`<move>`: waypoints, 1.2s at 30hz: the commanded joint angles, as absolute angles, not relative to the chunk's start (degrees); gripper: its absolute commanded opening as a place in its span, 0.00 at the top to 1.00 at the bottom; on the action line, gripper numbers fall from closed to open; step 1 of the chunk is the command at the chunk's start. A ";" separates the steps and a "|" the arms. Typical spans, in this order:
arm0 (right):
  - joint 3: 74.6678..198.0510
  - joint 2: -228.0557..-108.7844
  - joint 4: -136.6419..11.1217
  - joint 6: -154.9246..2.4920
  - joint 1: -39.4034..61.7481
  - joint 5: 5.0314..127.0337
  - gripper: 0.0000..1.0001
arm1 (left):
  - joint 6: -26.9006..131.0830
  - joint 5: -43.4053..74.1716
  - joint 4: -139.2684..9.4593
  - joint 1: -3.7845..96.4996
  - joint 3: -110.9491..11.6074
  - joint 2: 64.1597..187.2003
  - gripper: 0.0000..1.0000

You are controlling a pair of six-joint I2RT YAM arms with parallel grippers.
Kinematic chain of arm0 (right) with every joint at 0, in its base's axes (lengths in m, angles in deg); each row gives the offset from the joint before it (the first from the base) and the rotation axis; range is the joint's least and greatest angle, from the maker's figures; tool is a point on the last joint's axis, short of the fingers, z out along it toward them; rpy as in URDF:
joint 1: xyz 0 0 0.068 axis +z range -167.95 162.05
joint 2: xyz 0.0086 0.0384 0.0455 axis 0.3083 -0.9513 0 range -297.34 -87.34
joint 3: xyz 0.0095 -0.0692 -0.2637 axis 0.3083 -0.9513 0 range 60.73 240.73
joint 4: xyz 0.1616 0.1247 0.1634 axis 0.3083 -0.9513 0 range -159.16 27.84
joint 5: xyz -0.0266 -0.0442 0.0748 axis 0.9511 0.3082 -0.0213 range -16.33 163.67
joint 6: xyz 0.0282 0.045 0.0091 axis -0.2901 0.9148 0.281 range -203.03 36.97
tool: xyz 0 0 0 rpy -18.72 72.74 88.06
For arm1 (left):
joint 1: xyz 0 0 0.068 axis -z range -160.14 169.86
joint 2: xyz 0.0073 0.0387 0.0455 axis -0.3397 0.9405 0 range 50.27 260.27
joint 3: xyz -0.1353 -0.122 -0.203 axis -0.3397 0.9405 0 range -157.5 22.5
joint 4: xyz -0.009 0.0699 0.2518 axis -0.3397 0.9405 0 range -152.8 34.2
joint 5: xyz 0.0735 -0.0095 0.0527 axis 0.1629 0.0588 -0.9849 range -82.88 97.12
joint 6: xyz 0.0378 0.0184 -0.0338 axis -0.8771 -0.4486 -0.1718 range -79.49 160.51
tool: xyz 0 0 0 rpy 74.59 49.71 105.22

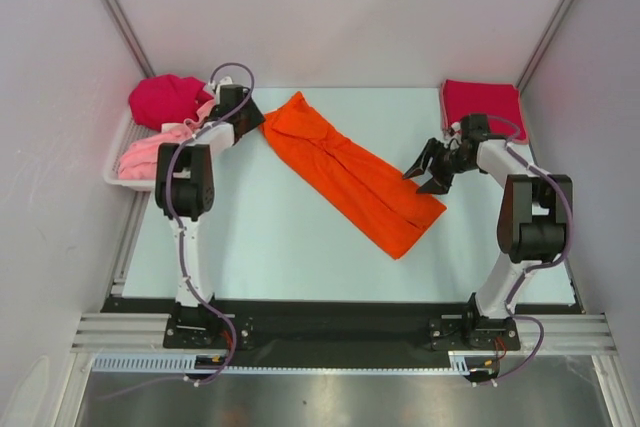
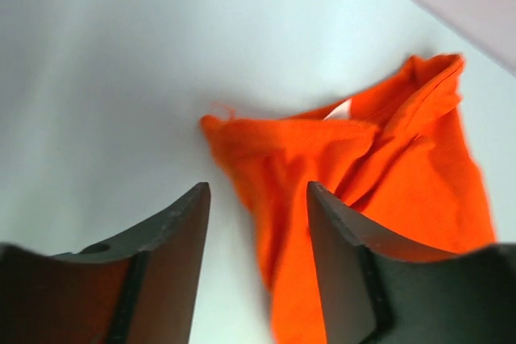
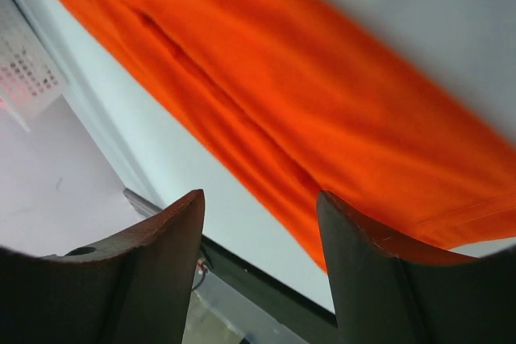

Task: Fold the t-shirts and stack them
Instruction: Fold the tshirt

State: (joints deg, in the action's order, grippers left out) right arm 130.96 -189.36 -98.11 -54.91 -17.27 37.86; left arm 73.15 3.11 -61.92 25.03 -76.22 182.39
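Orange t-shirt [image 1: 350, 172] lies folded long, diagonal across mid-table [image 1: 300, 257]. Left hand [image 2: 256, 191] spread, empty, at its far-left end. Right hand [image 1: 420, 175] spread, empty, beside near-right end. Risk: pinching one layer only, so the fold slips open.

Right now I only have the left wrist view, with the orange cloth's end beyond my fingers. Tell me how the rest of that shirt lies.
Observer: The orange t-shirt lies as one long folded strip, running diagonally from the left gripper toward the near right.
Operator: Report the other arm.
Observer: The right gripper stands open beside the strip's near-right end, holding nothing.
Operator: List the other shirts.
Observer: A magenta t-shirt and a pale pink t-shirt sit in the white tray at the left; a folded crimson t-shirt lies at the far right corner.
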 commanded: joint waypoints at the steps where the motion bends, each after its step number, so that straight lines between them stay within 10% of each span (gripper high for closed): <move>1: 135.78 -191.48 -99.86 -58.24 -20.94 39.39 0.37 | 67.41 2.90 -58.94 24.96 -72.53 172.81 0.41; 14: 127.62 -183.06 -104.96 -61.85 -26.30 46.86 0.36 | 97.43 12.49 -64.17 43.21 -21.21 124.65 0.36; 16: 125.95 -180.25 -104.79 -61.59 -26.57 47.83 0.35 | 108.12 10.03 -67.44 51.12 -14.96 120.96 0.21; 23: 124.36 -174.18 -106.19 -62.81 -26.92 46.34 0.35 | 121.10 2.48 -78.09 71.17 -12.39 125.66 0.16; 36: 116.19 -164.69 -105.76 -64.49 -27.53 44.67 0.34 | 132.97 3.96 -73.36 83.75 -28.02 150.10 0.37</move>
